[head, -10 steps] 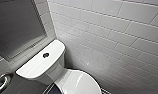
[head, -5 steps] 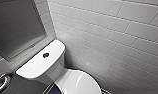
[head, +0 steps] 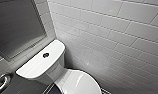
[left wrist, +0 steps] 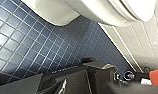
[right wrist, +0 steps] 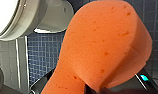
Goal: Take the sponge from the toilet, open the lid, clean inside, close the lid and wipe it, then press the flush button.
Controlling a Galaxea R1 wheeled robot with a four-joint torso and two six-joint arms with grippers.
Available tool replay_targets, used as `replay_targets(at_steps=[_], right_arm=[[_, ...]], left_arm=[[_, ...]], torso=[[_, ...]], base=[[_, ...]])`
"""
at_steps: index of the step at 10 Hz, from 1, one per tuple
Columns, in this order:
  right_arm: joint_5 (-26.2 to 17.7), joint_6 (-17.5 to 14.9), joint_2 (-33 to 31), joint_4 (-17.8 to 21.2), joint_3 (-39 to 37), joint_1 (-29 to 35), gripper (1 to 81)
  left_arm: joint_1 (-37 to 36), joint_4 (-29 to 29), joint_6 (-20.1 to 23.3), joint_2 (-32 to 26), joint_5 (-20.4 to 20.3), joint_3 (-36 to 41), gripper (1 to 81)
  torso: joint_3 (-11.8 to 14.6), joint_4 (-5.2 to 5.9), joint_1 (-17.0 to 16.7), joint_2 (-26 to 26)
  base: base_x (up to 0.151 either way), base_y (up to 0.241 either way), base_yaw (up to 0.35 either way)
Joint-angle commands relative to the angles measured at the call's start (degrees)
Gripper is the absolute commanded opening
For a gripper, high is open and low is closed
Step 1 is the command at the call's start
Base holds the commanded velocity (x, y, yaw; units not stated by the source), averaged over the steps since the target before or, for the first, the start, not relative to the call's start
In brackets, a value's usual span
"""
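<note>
Sponge (right wrist: pixel 105 45), small orange-red foam pinched at the waist, sits clamped in right tool (right wrist: pixel 95 90), low beside white glossy ceramic toilet (head: pixel 40 65), over dark blue tiled floor (left wrist: pixel 25 50). White smooth oval lid (head: pixel 80 83) is down.

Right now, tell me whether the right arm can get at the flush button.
Probably, once it rises. The flush button sits bare atop the toilet with nothing over it, but the right wrist view shows the sponge low beside the bowl, under its rim.

Glossy smooth ceramic toilet (head: pixel 32 68); metallic-rimmed flush button (head: pixel 45 55). Matt, pitted orange foam sponge (right wrist: pixel 105 47). Glossy wall tiles (head: pixel 115 37), faintly shiny floor tiles (left wrist: pixel 32 45).
</note>
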Motion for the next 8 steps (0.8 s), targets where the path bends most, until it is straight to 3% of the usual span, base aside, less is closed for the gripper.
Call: replay_targets(at_steps=[1, 2, 3, 4, 5, 6, 7, 8], right_arm=[[-2.7, -0.2, -2.1, -2.1, -0.2, -1.2, 1.0], [-2.7, -0.2, -1.5, -3.1, -0.9, -1.8, 1.0], [-2.7, -0.2, -1.1, -3.2, -1.4, -1.9, 1.0], [-2.7, -0.2, -0.9, -3.2, -1.5, -1.9, 1.0], [-2.7, -0.2, -1.0, -3.3, -1.5, -1.9, 1.0], [-2.7, -0.2, -0.9, -3.3, -1.6, -1.8, 1.0], [-2.7, -0.2, -0.6, -3.4, -1.6, -1.7, 1.0], [-2.7, -0.2, -0.5, -3.5, -1.6, -1.6, 1.0]], left_arm=[[-5.7, -3.1, 0.1, 0.4, 6.1, 2.2, 81.1], [-7.1, -3.8, 0.1, 1.5, 7.0, 2.3, 81.1], [-8.3, -4.4, 0.1, 2.4, 8.3, 2.4, 81.1], [-9.2, -5.0, 0.1, 2.9, 9.0, 2.4, 81.1], [-9.7, -5.2, 0.0, 3.4, 9.1, 2.4, 81.1], [-10.5, -5.5, -0.1, 3.7, 9.2, 2.5, 81.1], [-11.5, -6.4, -0.1, 4.1, 9.8, 3.0, 81.1], [-12.5, -6.8, -0.1, 4.1, 10.3, 4.2, 81.1]], torso=[[0.0, 0.00, 0.0, 0.0], [0.0, -2.64, 0.0, 0.0], [0.0, -12.79, 0.0, 0.0], [0.0, -5.49, 0.0, 0.0], [0.0, -5.39, 0.0, 0.0], [0.0, -3.32, 0.0, 0.0], [0.0, -4.92, 0.0, 0.0], [0.0, -5.66, 0.0, 0.0]], base=[[0.000, 0.000, 0.000], [0.000, 0.000, 0.000], [0.000, 0.000, 0.000], [0.000, 0.000, 0.000], [0.000, 0.000, 0.000], [0.000, 0.000, 0.000], [0.000, 0.000, 0.000], [0.000, 0.000, 0.000]])
